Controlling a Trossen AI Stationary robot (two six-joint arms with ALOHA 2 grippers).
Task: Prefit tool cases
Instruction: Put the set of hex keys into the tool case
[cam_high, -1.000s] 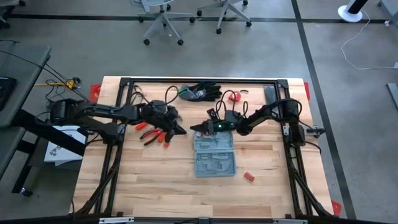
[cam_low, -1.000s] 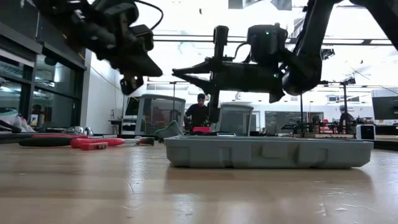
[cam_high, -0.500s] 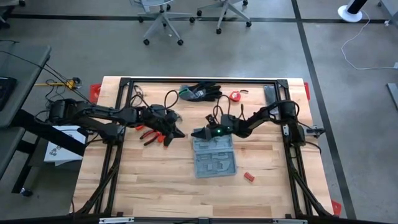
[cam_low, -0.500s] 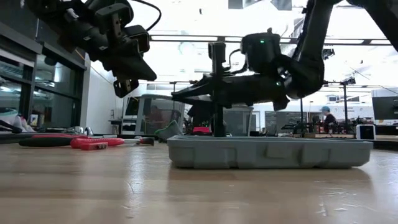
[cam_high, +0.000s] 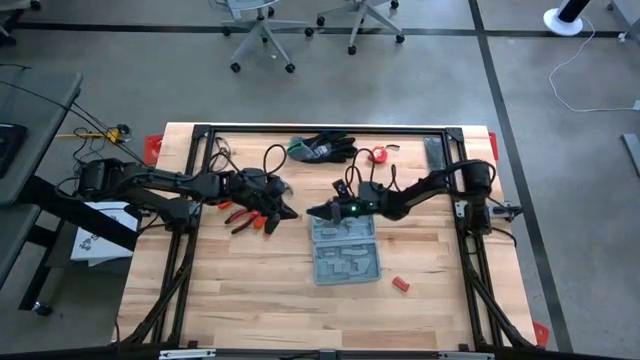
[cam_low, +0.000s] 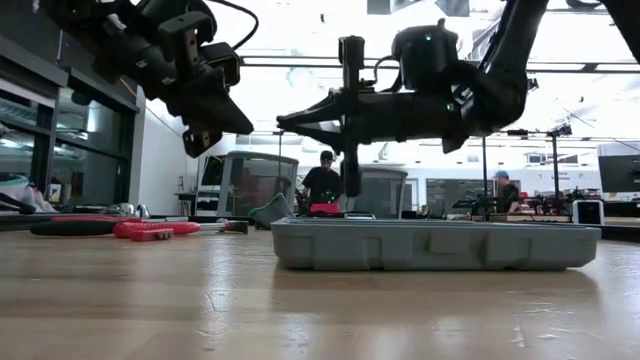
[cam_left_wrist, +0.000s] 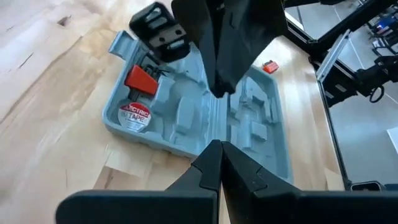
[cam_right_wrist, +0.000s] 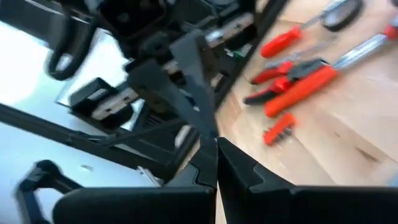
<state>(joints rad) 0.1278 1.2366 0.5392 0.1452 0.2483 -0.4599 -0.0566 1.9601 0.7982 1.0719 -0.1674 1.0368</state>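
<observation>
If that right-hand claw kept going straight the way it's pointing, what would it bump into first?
Probably the left gripper. The right gripper, shut, points across the table above the far end of the open tool case, straight at the other arm's shut tip. Whether their heights quite match is hard to judge.

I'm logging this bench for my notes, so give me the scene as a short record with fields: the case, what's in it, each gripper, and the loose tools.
case: grey-blue tool case, lying open on the wooden table
case contents: roll of electrical tape, a red piece
left gripper: shut, empty, raised beside the case's far left corner
right gripper: shut, empty, raised over the case's far edge
loose tools: red-handled tools under the left arm
other: black-and-green gloves at the far edge; small red part right of the case
</observation>
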